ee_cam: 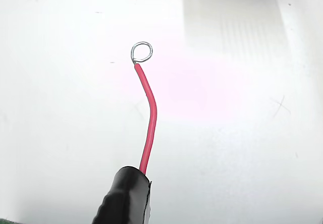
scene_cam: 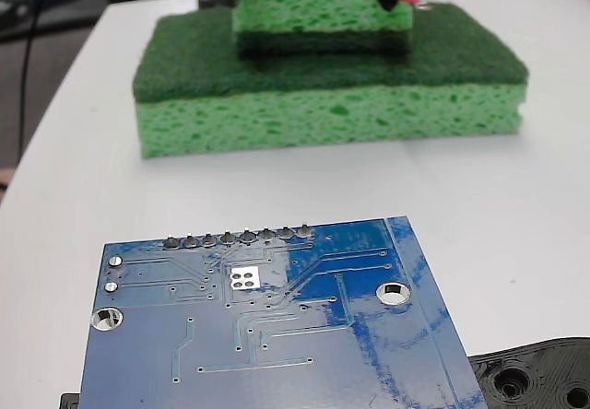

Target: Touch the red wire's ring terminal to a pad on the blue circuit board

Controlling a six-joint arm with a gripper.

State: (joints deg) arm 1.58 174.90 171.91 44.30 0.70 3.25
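A blue circuit board (scene_cam: 267,326) lies near the front of the white tabletop (scene_cam: 74,179), its silvery pad (scene_cam: 245,276) uncovered. Far behind, above stacked green sponges (scene_cam: 332,96), the red wire (ee_cam: 149,118) with its ring terminal (ee_cam: 142,52) hangs over bare tabletop. The hand's state cannot be told.

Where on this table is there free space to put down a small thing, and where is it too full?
Free: the white strip between the green sponges and the blue circuit board, and the table left of the sponges. Also bare table under the ring terminal in the wrist view. Crowded: the near edge, where a black plastic piece adjoins the board.
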